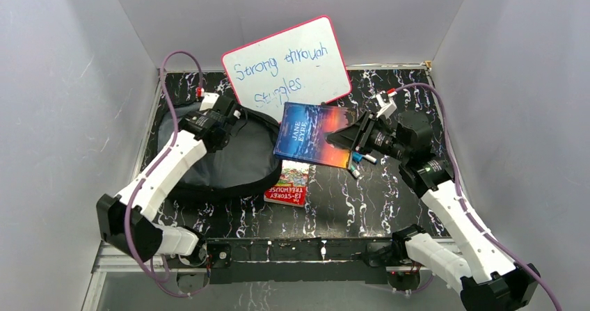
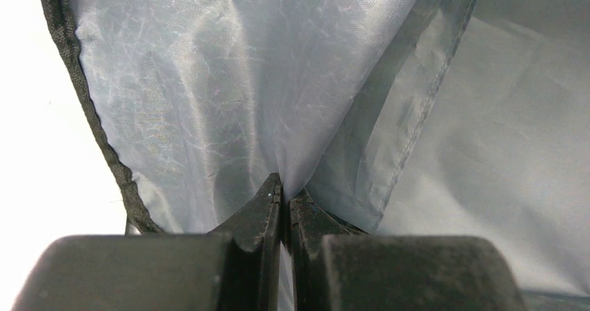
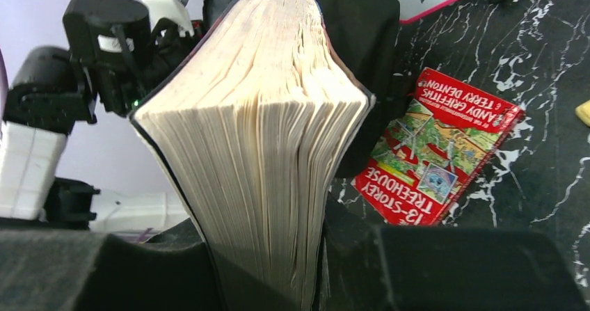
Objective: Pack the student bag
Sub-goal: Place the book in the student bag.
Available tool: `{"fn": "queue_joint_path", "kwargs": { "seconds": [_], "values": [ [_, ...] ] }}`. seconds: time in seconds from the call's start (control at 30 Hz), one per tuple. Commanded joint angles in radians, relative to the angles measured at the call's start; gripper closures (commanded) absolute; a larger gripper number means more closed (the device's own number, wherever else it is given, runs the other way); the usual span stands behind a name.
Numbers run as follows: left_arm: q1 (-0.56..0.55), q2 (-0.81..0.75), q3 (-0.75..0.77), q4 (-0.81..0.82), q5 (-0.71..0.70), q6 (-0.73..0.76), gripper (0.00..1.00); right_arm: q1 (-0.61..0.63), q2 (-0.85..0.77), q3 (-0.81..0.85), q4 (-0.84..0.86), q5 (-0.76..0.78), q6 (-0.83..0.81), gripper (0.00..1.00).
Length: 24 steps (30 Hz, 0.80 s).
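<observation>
The student bag [image 1: 229, 161] lies flat on the left half of the table [image 1: 348, 210], its mouth open and the grey lining [image 2: 229, 102] showing. The left gripper [image 2: 285, 198] is at the bag's far rim, its jaws pressed together on a fold of that lining, which rises from the fingertips in a taut peak beside the black hem [image 2: 90, 109]. The right gripper [image 1: 343, 138] is clamped on the edge of a thick blue book [image 1: 309, 133] titled Jane Eyre, held tilted above the middle of the table, just right of the bag. A thinner red book [image 1: 289, 186] lies flat under it, touching the bag's right edge. A few markers [image 1: 362, 161] lie below the right gripper. A whiteboard [image 1: 289, 60] with handwriting leans at the far edge.
</observation>
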Motion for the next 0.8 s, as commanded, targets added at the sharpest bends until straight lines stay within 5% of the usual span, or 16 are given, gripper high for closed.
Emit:
{"fn": "queue_joint_path", "kwargs": {
  "seconds": [0.0,0.37,0.77],
  "values": [
    [0.005,-0.073,0.007,0.046,0.022,0.010,1.00,0.001,0.000,0.109,0.257,0.008,0.155,1.00],
    [0.042,-0.041,-0.032,0.094,0.116,-0.019,1.00,0.063,0.118,0.174,0.318,0.080,0.235,1.00],
    [0.080,-0.046,0.003,0.108,0.175,0.012,1.00,0.426,0.415,0.282,0.371,0.349,0.092,1.00]
  ]
}}
